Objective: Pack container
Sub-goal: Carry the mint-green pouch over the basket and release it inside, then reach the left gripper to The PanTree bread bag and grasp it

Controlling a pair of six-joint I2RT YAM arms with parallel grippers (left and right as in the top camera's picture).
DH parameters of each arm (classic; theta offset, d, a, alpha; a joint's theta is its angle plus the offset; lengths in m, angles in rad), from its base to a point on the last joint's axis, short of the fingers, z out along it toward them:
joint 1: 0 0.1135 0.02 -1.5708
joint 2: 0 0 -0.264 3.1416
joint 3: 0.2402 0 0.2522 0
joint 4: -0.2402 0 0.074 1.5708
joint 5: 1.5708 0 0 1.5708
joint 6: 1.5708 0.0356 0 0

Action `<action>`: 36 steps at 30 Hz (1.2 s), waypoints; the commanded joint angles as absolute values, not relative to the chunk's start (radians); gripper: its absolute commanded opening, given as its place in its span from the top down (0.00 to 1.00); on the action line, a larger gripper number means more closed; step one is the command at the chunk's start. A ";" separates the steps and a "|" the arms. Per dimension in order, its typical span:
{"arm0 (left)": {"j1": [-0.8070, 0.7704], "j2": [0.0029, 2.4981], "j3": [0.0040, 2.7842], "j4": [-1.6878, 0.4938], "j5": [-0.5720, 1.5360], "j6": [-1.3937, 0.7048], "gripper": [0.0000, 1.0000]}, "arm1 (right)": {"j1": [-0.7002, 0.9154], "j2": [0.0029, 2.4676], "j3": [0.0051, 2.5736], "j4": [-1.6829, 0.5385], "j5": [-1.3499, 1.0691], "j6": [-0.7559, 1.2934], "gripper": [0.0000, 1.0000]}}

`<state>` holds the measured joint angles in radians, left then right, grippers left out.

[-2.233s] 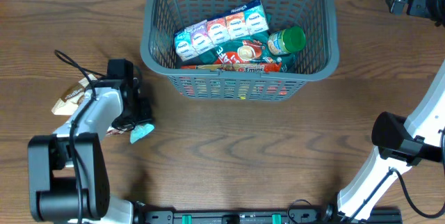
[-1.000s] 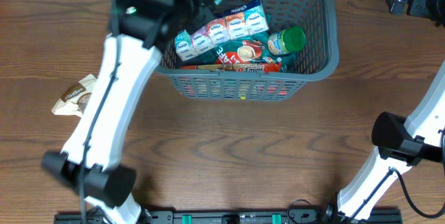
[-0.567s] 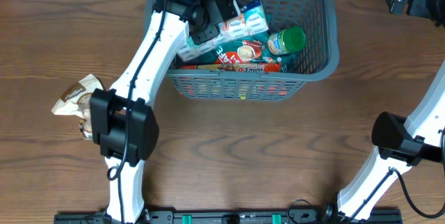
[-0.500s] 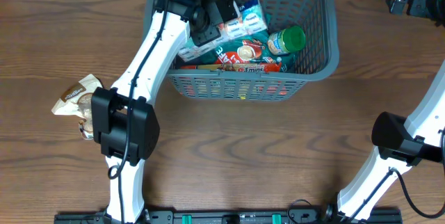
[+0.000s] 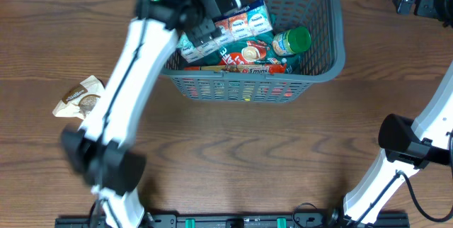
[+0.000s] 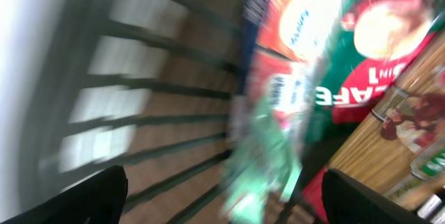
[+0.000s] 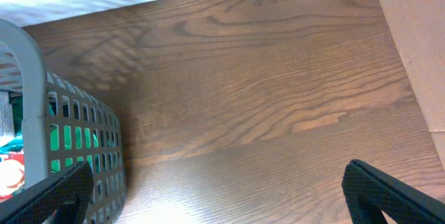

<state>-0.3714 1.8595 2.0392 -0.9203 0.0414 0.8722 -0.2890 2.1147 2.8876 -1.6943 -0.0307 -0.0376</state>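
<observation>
The container [image 5: 338,51] was mostly packed; two pouches [image 5: 79,98] lay on the counter [image 5: 233,150] at nine o'clock. Both the left hand [image 6: 224,196] and right hand [image 7: 215,196] gaped wide, seemingly empty

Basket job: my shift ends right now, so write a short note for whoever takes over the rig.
Left claw: open, above the basket near its left wall; the view is blurred, nothing seen gripped.
Right claw: open, empty, over the table beside the basket.
Done: cartons, green-lidded jar and coffee sachets are in the basket.
Left: two packets on the table, left of the basket.
</observation>
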 commanded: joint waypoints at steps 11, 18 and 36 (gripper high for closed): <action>-0.136 1.525 2.054 -1.132 -0.405 0.009 0.01 | -0.294 2.123 2.889 -1.698 -0.035 -0.050 0.01; 0.119 1.523 1.989 -1.401 -0.399 -0.234 0.01 | -0.294 2.123 2.889 -1.697 -0.033 -0.062 0.01; 0.344 1.533 1.252 -0.942 -0.189 -0.357 0.01 | -0.294 2.123 2.889 -1.690 -0.026 -0.061 0.01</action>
<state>0.3367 1.5246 1.3273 -0.9771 -0.2363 -0.3202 -0.2890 2.1147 2.8876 -1.6897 -0.0296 -0.0471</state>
